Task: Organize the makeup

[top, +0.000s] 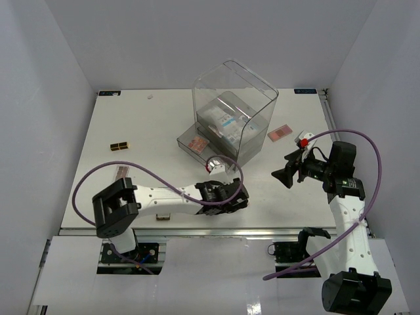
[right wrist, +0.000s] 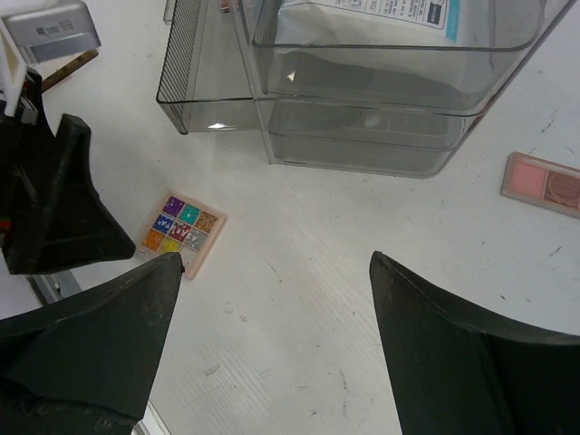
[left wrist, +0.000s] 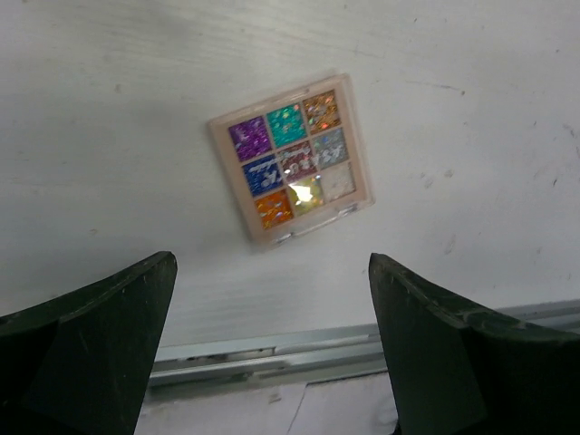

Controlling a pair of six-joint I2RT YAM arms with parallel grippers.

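Note:
The multicolour square palette (left wrist: 290, 161) lies flat on the white table, just beyond my open left gripper (left wrist: 270, 263), which hovers over it with nothing between its fingers. In the right wrist view the same palette (right wrist: 181, 231) sits beside the left gripper's black fingers (right wrist: 54, 199). My right gripper (right wrist: 276, 258) hangs open and empty over bare table. White-and-blue sachets (top: 223, 121) lie inside the clear drawer box (top: 233, 111). A pinkish square palette (top: 197, 143) rests in its pulled-out lower drawer (right wrist: 204, 82). Another pink palette (right wrist: 544, 184) lies right of the box.
A small dark-and-gold item (top: 119, 146) and a flat pinkish item (top: 123, 172) lie at the table's left side. The left arm's purple cable (top: 164, 180) loops over the near table. The table's front edge (left wrist: 272, 349) runs just below the left gripper.

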